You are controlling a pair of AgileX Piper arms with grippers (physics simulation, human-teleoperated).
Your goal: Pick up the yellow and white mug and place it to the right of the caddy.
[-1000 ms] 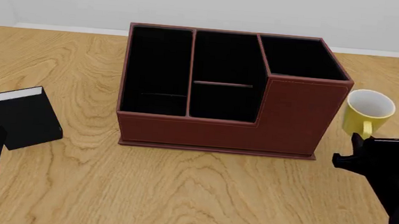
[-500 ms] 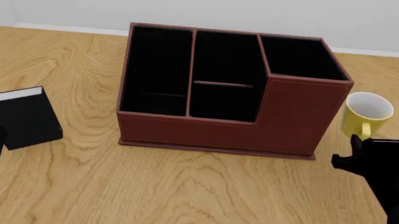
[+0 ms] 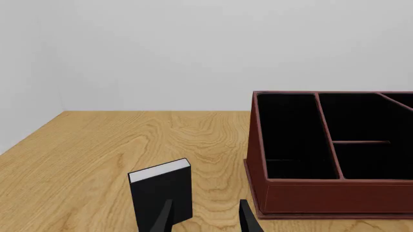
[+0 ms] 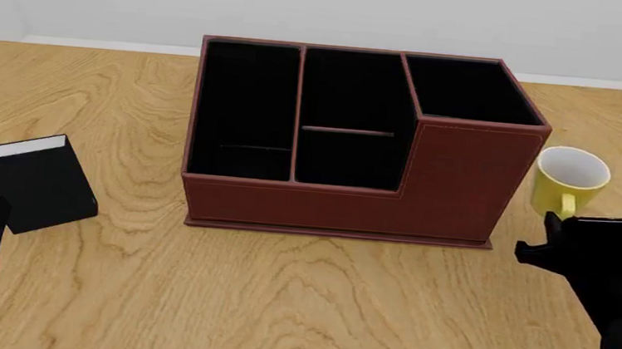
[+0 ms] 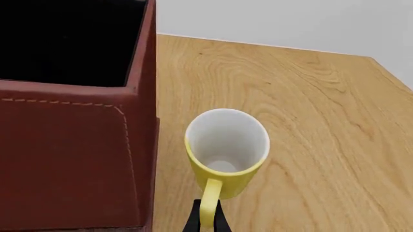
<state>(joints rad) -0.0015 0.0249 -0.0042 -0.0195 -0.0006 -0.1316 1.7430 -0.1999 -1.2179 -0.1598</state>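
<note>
Right now the right gripper [image 4: 556, 235] sits nearest the camera at the table's [image 4: 312, 308] right edge, fingers clenched on the handle of the mug [image 4: 569, 180]; in the right wrist view the two finger tips pinch the yellow loop [image 5: 208, 205] from either side. Mug is directly ahead of the jaws, upright, opening up, handle pointing back toward the arm, body just beside the caddy's [image 4: 399, 181] tall right wall with a thin gap. Whether its base touches the table I can't tell. Left gripper [image 3: 203, 217] is well away on the far left, fingers parted and holding nothing, in front of a small black book [image 4: 33, 182]. Judgement: mug already lies right of the caddy, so what's left is setting down and letting go.
</note>
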